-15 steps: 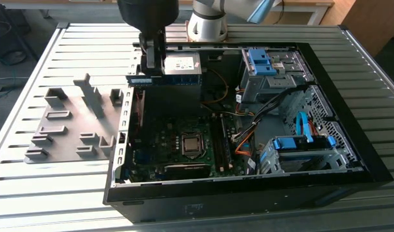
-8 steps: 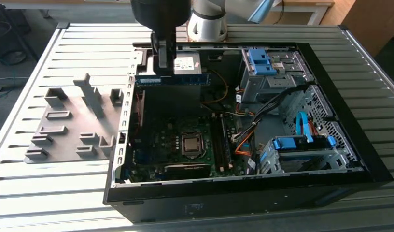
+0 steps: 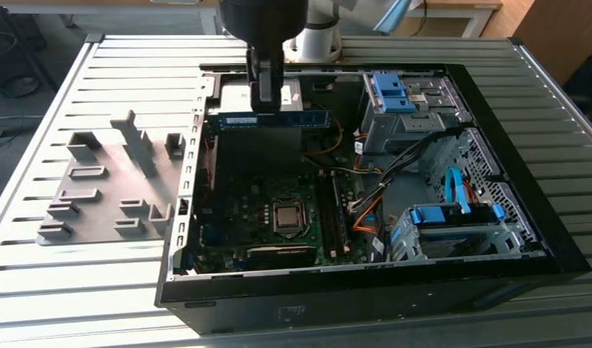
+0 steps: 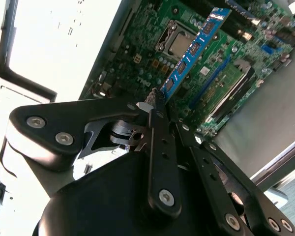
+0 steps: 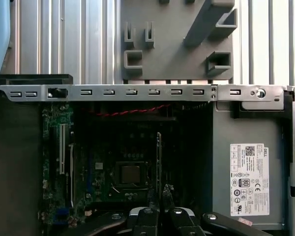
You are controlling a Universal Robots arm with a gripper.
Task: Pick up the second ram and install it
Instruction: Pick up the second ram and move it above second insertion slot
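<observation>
Where gripper pinches, second ram — above motherboard

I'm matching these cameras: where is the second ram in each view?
Exterior view: second ram held level in the gripper over the case.
Second wrist view: second ram jutting from the gripper.
First wrist view: second ram edge-on beside the CPU socket.
Shared landmark: CPU socket.

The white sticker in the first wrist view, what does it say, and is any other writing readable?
On the white sticker on the grey metal box: "DELL", plus codes, symbols and fine print, mostly too small to read.
On the second ram held by the gripper: nothing readable.
On the motherboard: white markings, too small to read.
</observation>
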